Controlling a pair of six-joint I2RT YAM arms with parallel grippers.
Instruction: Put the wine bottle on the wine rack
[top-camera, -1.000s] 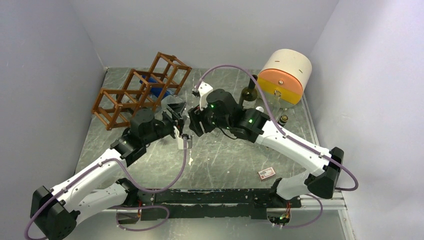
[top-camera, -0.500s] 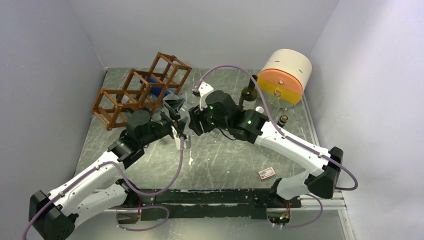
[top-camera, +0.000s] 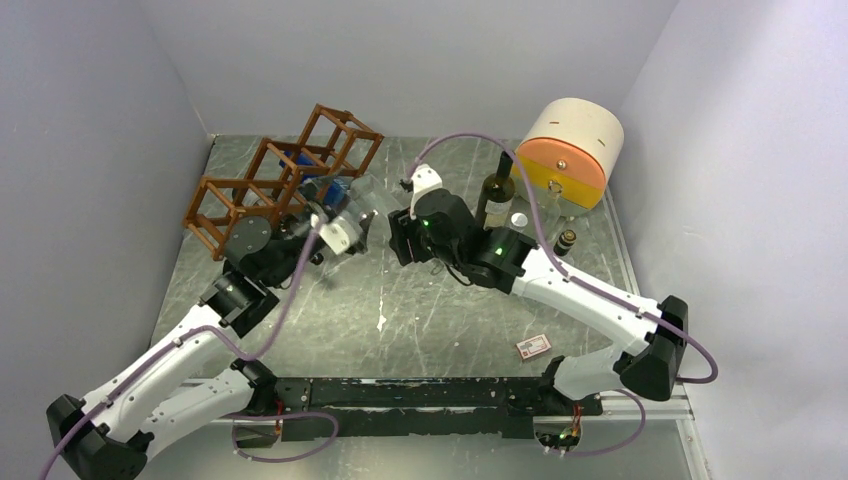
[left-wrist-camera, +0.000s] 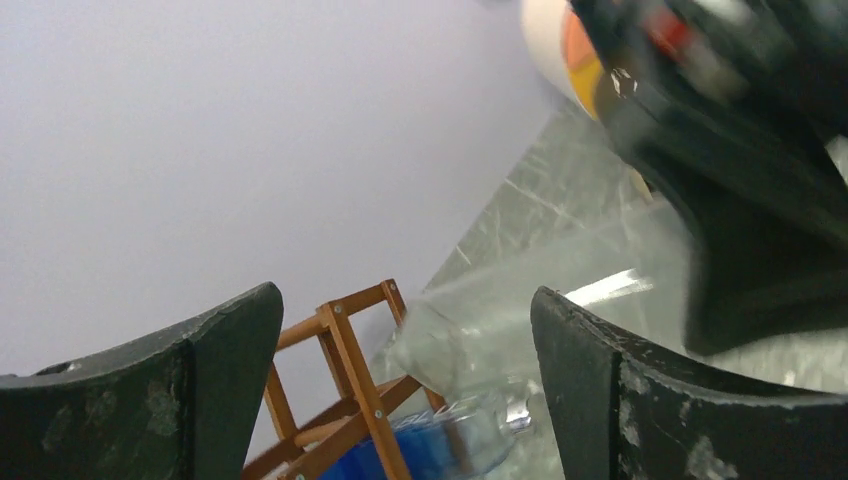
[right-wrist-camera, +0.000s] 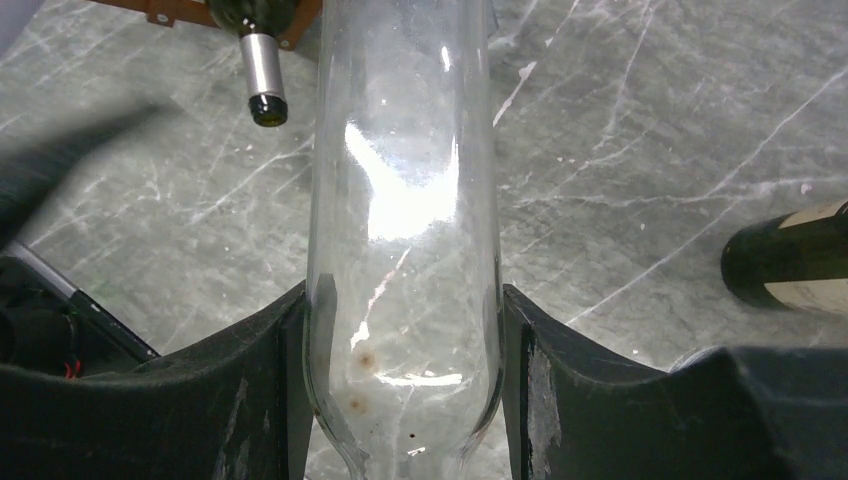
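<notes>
The wine bottle (right-wrist-camera: 400, 200) is clear, empty glass. My right gripper (right-wrist-camera: 403, 300) is shut on its body just above the shoulder, and its base points toward the wine rack (top-camera: 260, 190), a reddish-brown lattice at the back left. In the top view the right gripper (top-camera: 387, 233) sits mid-table, right of the rack. My left gripper (left-wrist-camera: 405, 300) is open with nothing held. Between its fingers I see the bottle's base (left-wrist-camera: 470, 340) beside a rack bar (left-wrist-camera: 350, 370). In the top view the left gripper (top-camera: 343, 207) hovers by the rack's right end.
A blue bottle (left-wrist-camera: 420, 450) lies in the rack. A dark bottle's capped neck (right-wrist-camera: 262, 80) pokes out near it. A dark green bottle (top-camera: 497, 190) stands by a cream-and-orange drum (top-camera: 568, 150). A small bottle (top-camera: 567, 240) and a red card (top-camera: 534, 346) lie on the right.
My left gripper has opened and swung back and left toward the rack. The right gripper has shifted slightly right, now holding the clear bottle.
</notes>
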